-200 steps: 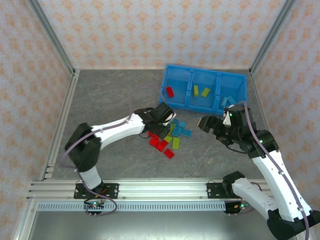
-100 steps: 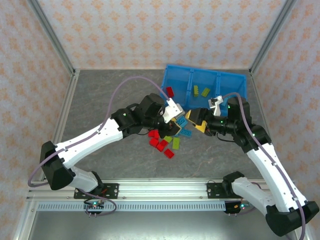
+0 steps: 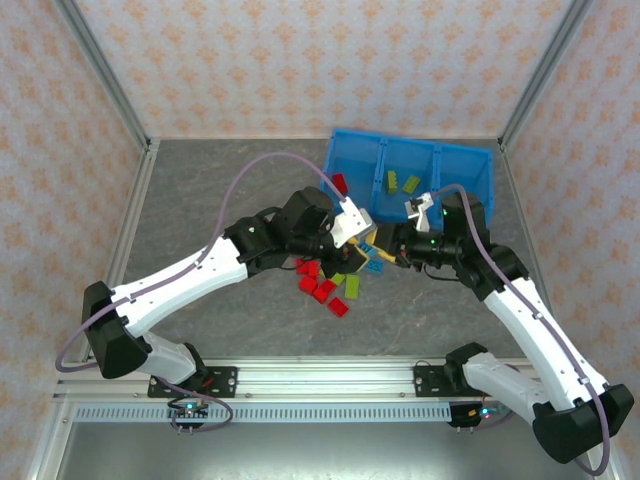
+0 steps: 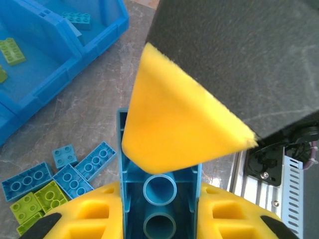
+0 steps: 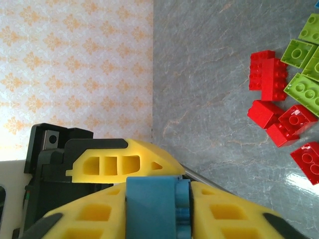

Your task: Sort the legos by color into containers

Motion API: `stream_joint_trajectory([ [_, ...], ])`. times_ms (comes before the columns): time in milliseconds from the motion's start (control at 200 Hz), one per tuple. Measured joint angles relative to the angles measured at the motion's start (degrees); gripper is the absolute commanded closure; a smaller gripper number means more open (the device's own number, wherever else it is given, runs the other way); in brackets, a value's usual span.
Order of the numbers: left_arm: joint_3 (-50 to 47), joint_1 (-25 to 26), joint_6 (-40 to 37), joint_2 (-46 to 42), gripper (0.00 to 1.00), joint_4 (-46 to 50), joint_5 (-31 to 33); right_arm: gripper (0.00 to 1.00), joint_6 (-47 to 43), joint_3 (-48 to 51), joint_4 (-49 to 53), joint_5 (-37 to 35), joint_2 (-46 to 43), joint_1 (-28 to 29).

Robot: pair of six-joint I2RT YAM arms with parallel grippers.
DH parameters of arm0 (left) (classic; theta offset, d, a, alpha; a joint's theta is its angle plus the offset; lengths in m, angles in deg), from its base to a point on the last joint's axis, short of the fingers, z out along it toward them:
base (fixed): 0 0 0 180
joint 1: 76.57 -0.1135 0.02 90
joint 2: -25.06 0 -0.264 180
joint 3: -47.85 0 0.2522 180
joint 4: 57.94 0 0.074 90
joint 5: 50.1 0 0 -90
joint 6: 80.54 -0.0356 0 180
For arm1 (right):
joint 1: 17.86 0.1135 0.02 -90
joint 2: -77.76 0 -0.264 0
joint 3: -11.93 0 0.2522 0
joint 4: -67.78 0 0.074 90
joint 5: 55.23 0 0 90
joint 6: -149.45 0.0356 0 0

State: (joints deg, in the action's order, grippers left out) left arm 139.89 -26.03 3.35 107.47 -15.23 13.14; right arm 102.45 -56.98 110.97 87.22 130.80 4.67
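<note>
Over the loose pile, my left gripper (image 3: 360,243) and right gripper (image 3: 386,252) meet tip to tip. In the left wrist view my left gripper (image 4: 159,211) is shut on a blue lego (image 4: 159,191), hollow underside toward the camera, with a yellow finger (image 4: 179,129) of the right gripper lying across it. My right gripper (image 5: 158,211) is shut on the same blue lego (image 5: 149,206). Red legos (image 3: 318,286), green legos (image 3: 351,286) and blue legos (image 3: 372,264) lie on the table below. The containers are compartments of a blue tray (image 3: 470,158).
The tray's left compartment holds a red lego (image 3: 340,184) and the middle one green legos (image 3: 403,183). A blue lego (image 4: 76,18) lies in another compartment. Patterned walls and metal posts enclose the table; a rail (image 3: 300,378) runs along the near edge.
My right gripper has swung left from beside the tray to meet the left gripper and closed from wide open onto the blue lego. The left arm stretched toward the tray, staying shut.
</note>
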Motion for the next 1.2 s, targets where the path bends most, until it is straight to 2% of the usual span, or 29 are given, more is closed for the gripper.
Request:
stream_joint_trajectory([
  [15,0.00,0.00,-0.04,-0.02,0.63,0.00,0.20,0.82,0.11,0.00,0.00,-0.26,0.02,0.02],
  [45,0.00,0.02,-0.04,-0.04,0.45,-0.02,0.48,0.84,0.07,0.00,-0.04,-0.63,0.02,0.09],
  [105,-0.02,0.11,0.04,-0.24,0.15,-0.37,1.60,0.84,0.63,-0.02,-0.26,-1.70,0.02,0.24],
  [140,-0.31,0.11,0.26,-0.57,0.06,-1.01,2.23,0.84,0.74,-0.13,-0.35,-2.86,0.02,0.28],
  [180,-0.72,0.11,0.52,-1.07,0.02,-1.62,2.84,0.83,0.70,-0.59,0.26,-5.51,0.04,0.15],
  [290,-4.04,0.11,3.37,-4.61,0.01,-3.98,5.68,0.83,-1.14,-4.50,4.07,-14.95,1.73,-2.62],
  [465,-10.58,0.83,12.81,-12.37,0.01,-5.40,14.10,0.82,-7.37,-12.50,6.47,-34.60,9.75,-14.51],
  [555,-13.84,0.92,18.93,-16.09,0.01,-4.66,19.98,0.82,-9.51,-15.96,5.79,-42.25,17.53,-21.70],
  [666,-16.96,0.85,25.29,-19.47,0.01,-1.01,26.25,0.82,-11.15,-22.10,4.39,-47.84,29.86,-27.17],
  [756,-19.23,0.85,28.96,-21.57,0.01,1.51,29.00,0.80,-11.93,-26.64,4.04,-50.03,39.34,-29.79],
  [811,-21.14,0.85,30.84,-23.10,0.00,2.49,30.32,0.75,-12.44,-30.25,4.07,-50.42,45.13,-30.91],
  [876,-23.17,0.85,33.22,-24.57,0.01,3.48,31.63,0.65,-13.07,-34.67,4.44,-50.29,51.39,-31.71],
  [966,-24.85,0.85,36.11,-25.24,0.07,4.09,33.09,0.51,-14.75,-39.74,5.84,-49.20,57.42,-31.95],
  [1086,-24.96,-0.04,39.47,-22.88,0.11,4.15,33.22,0.39,-15.72,-42.95,8.59,-47.15,59.67,-31.85],
  [1201,-23.63,-3.10,42.75,-16.50,0.12,3.80,32.68,0.32,-16.13,-40.59,10.01,-43.93,55.45,-31.85],
])
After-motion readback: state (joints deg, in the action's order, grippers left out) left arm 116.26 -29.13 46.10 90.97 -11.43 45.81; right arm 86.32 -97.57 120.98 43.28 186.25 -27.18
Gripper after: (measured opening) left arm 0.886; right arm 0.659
